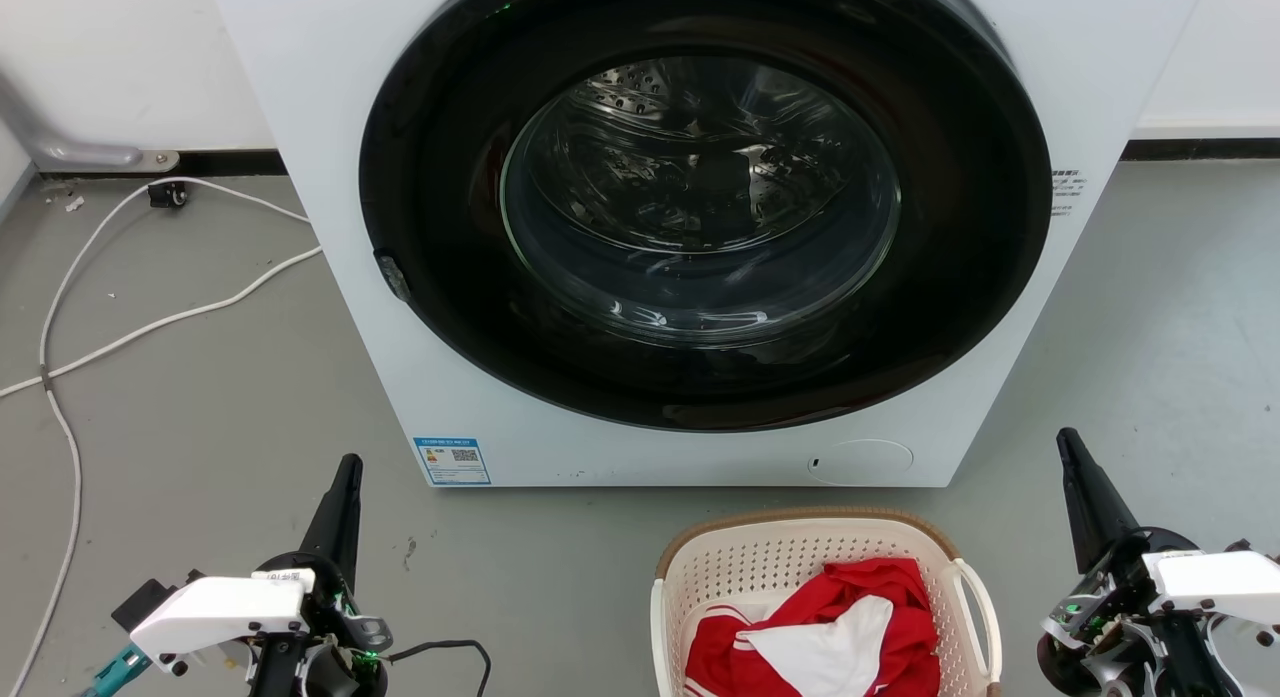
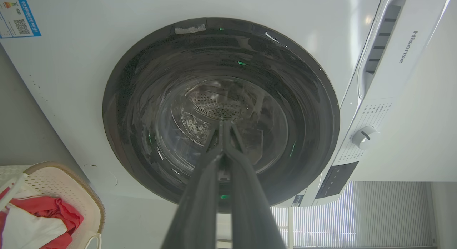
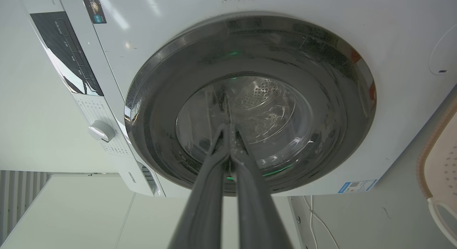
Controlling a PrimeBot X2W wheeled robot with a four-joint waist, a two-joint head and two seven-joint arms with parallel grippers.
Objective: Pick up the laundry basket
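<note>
Your head view looks down at a white front-loading washer (image 1: 330, 127) that takes up the upper and middle frame, its round dark glass door (image 1: 700, 217) shut. On the grey floor (image 1: 200, 407) at bottom centre, slightly right of the middle, stands the laundry basket (image 1: 760, 567), cream and perforated with a brown rim, just in front of the washer's lower edge and apart from it. Red and white clothing (image 1: 850, 617) lies inside it, and a white loop handle (image 1: 975, 602) shows on its right side.

Your left gripper (image 1: 350, 467) sits at the lower left, well away from the basket, its two dark fingers pressed together with nothing between them. Your right gripper (image 1: 1068, 439) sits at the lower right, near the basket's right side but not touching it, fingers likewise closed and empty.

In the left wrist view the joined fingertips (image 2: 223, 129) point at the washer door, with the basket (image 2: 57, 177) at the lower left corner. In the right wrist view the closed fingertips (image 3: 228, 133) also point at the door, with the basket's rim (image 3: 433, 142) at the right edge.

A white cable (image 1: 150, 327) trails across the floor at the left of the head view
</note>
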